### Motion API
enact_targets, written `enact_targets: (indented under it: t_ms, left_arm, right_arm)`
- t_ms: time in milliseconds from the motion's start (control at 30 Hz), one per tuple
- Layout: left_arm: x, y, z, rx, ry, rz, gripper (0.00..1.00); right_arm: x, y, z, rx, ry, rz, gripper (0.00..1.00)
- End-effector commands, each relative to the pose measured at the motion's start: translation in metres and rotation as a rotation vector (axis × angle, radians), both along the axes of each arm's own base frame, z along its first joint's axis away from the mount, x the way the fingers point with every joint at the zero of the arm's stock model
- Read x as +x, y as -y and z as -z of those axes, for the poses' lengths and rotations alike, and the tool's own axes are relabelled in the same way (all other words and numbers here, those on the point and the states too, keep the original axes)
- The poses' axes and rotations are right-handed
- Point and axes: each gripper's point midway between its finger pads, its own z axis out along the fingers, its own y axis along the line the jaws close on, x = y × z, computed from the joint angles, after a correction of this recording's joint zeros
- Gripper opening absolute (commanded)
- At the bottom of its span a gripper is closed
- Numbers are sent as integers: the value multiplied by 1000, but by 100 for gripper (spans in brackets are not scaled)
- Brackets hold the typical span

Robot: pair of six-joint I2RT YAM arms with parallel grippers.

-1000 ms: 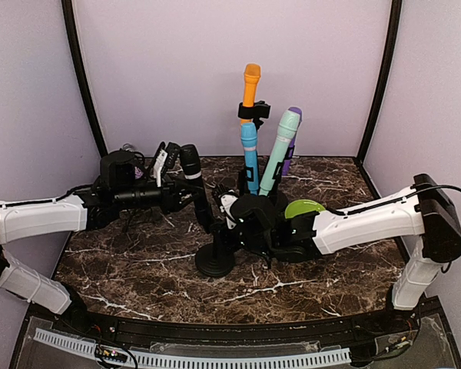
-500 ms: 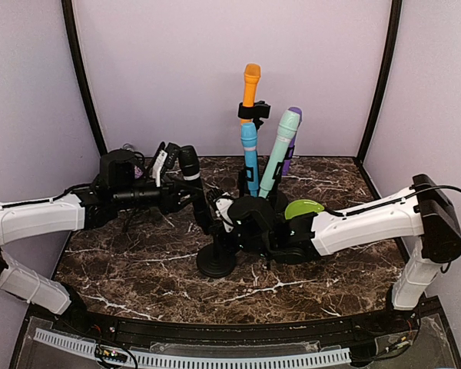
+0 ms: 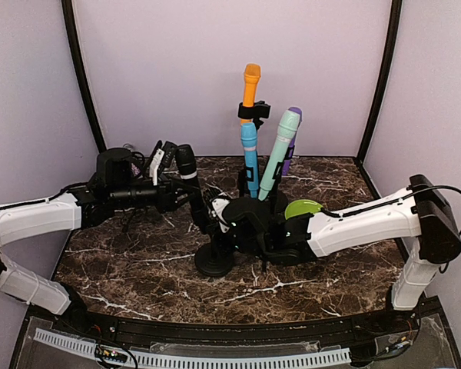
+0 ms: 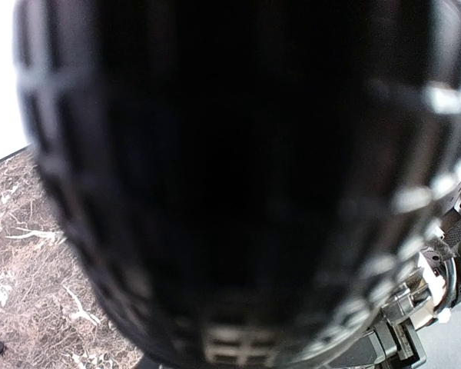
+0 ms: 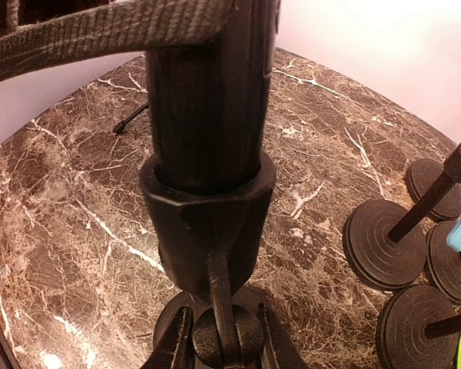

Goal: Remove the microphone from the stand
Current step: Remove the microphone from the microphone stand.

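Stage, as I judged it: extraction set up, not yet complete. The black microphone (image 3: 186,167) sat in the clip (image 5: 207,204) of the near stand (image 3: 215,264), mid-table (image 3: 123,269), tilted with its head up and to the left.

The left gripper (image 3: 189,201) reached in from the left and was closed partway round the handle, just below the grille. Its wrist camera showed only the blurred mesh head, so I read this hold from the overhead view alone.

The right gripper (image 5: 223,338) was clamped tight on the stand's thin post below the clip, low over the base. Likely reason: to brace a light stand, so that a pull along the handle would free the microphone rather than drag or tip the stand.

The other coloured microphones (image 3: 250,150) stood on their own stands just beyond, on the far side. The pull should therefore run up and left, away from them. Risk: a tight clip could lift the base.
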Motion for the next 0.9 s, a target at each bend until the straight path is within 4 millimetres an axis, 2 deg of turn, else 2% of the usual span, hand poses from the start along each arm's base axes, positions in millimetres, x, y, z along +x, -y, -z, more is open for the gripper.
enact_targets:
  t_ms: [0,133,300,567,867]
  left_arm:
    - [-13,6,-59,-145,134,75,0]
    - [-33,10,-68,-200,178,183,0]
    - [-39,9,-72,-217,201,199,0]
    - [-34,9,-70,-205,184,175,0]
    - [-13,3,-69,-178,140,69,0]
  right_arm:
    - [-7,-18,-24,59,23,-8,0]
    - [5,-7,-16,70,-39,61,0]
    - [13,4,-13,104,-83,87,0]
    - [13,1,-7,75,-67,51,0]
    - [2,-4,6,-68,19,-40,0]
